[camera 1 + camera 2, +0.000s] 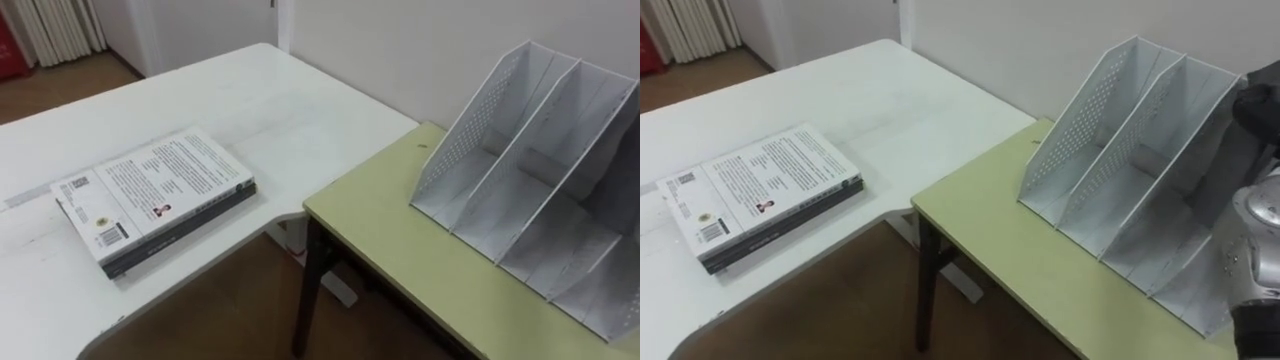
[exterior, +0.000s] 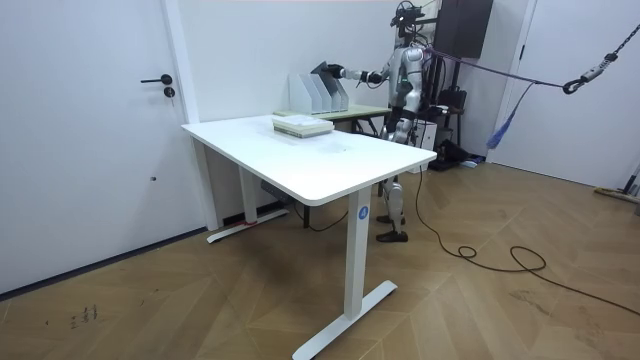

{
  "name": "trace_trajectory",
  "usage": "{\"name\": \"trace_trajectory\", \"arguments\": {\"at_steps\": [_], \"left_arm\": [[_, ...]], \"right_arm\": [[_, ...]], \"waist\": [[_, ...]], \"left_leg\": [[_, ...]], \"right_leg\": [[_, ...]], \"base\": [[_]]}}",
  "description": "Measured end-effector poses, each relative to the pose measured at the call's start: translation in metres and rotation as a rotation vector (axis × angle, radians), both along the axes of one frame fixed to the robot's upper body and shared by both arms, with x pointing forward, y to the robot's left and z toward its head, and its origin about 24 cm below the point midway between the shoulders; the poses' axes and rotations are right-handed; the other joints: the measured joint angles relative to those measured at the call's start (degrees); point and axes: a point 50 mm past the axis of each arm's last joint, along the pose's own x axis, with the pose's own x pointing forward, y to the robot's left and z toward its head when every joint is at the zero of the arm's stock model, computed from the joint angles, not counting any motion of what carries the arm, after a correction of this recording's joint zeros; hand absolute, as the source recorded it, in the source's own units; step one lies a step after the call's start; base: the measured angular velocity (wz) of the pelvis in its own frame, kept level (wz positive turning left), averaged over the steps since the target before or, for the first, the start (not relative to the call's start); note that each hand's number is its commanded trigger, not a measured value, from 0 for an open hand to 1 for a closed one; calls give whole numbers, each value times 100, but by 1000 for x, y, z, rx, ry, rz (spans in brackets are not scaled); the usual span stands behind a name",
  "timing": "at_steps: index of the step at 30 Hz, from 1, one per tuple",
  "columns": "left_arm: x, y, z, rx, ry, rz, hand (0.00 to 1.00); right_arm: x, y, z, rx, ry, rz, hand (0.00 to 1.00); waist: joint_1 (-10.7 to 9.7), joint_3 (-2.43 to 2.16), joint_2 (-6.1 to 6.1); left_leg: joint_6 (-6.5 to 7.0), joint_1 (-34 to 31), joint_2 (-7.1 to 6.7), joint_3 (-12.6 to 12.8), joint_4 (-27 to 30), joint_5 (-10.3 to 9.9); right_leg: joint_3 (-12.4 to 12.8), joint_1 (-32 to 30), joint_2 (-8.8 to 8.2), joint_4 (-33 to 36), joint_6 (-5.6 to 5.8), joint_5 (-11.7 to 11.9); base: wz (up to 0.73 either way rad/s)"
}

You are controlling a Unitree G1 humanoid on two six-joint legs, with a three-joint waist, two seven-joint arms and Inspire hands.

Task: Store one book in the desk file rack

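Two books lie stacked flat on the white table [image 1: 260, 100]: a white-covered book [image 1: 150, 185] on top of a dark one. A white perforated file rack [image 1: 465, 130] with several slanted compartments stands on the green desk [image 1: 400, 240] against the wall. My right hand [image 1: 1262, 98] is dark and hovers at the rack's far right end, with the forearm coming in from the lower right. It most likely holds something. In the room view I stand at the green desk with that right hand [image 2: 328, 70] stretched out over the rack [image 2: 315, 92].
The green desk sits lower than the white table and butts against its curved corner, with wooden floor in the gap between them. A white wall runs behind the rack. A door [image 2: 90, 130] is at the room view's left.
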Motion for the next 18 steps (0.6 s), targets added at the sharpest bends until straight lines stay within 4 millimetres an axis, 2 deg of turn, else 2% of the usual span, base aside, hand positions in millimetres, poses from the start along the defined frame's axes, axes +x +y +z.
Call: {"name": "trace_trajectory", "arguments": {"at_steps": [4, 5, 6, 7, 18], "left_arm": [[-3, 3, 0, 11, 13, 25, 0], [-3, 3, 0, 15, 15, 30, 0], [-4, 4, 0, 18, 16, 35, 0], [-4, 5, 0, 20, 17, 35, 0], [-6, 10, 1, 29, 35, 37, 0]], "right_arm": [[0, -1, 0, 4, 1, 4, 100], [0, -1, 0, 11, 3, 5, 84], [0, -5, 0, 27, 10, 7, 33], [0, -8, 0, 41, 20, 3, 0], [-3, -23, 4, 57, 41, -24, 0]], "waist": [[-2, -24, 40], [-2, -24, 42], [-1, -23, 40], [0, -21, 36], [12, 7, -1]], "left_leg": [[0, -1, 2, -9, 39, 0], [0, -2, 2, -15, 45, 0], [0, 0, 2, -30, 54, 0], [0, 0, 0, -51, 62, 0], [-11, -11, -4, -95, 67, 8]], "right_leg": [[-19, 16, 0, 1, -7, 4], [-23, 17, 0, 1, -7, 4], [-53, 18, -4, 0, -10, 6], [-75, 22, -6, 1, -11, 7], [-101, 32, -2, -5, -17, 10]], "base": [[1], [7], [9], [9], [2]]}}
